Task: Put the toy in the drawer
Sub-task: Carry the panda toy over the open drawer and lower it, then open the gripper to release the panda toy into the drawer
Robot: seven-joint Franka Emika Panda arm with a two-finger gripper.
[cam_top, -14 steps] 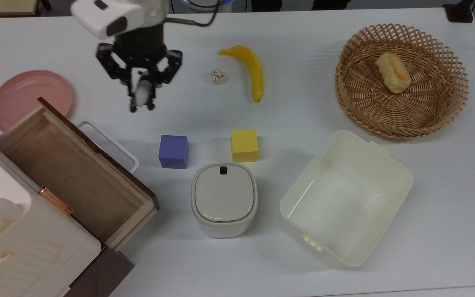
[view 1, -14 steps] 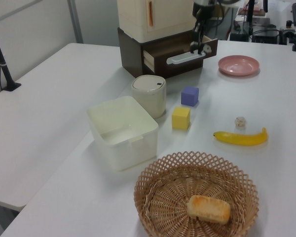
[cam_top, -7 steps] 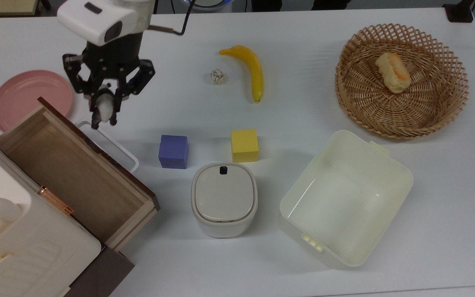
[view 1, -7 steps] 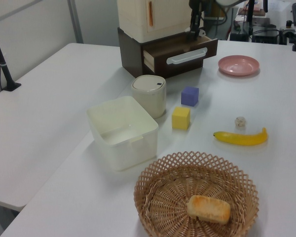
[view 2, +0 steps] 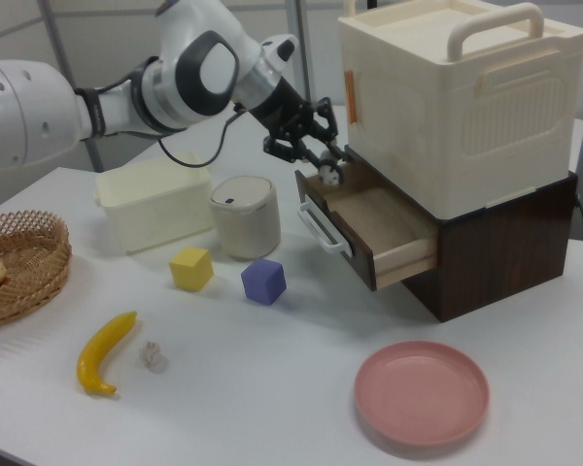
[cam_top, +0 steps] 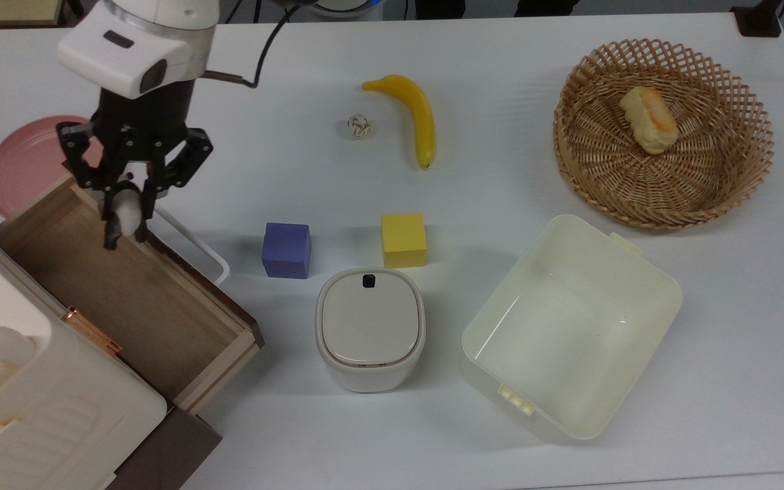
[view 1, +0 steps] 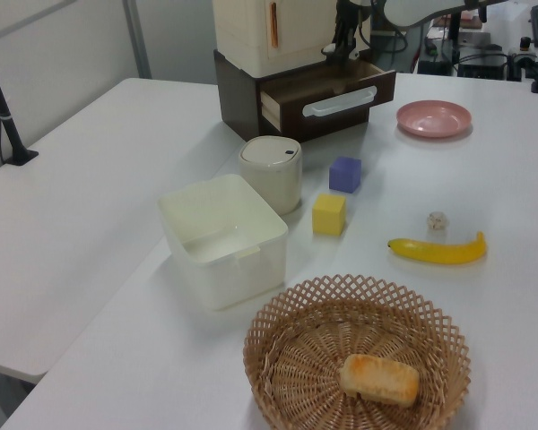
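Small black-and-white toy [cam_top: 124, 216] held above the open wooden drawer [cam_top: 120, 299], over its front edge

Drawer [cam_top: 126, 299] matt bare wood; basket [cam_top: 719, 184] woven wicker; tub [cam_top: 644, 272] glossy plastic.
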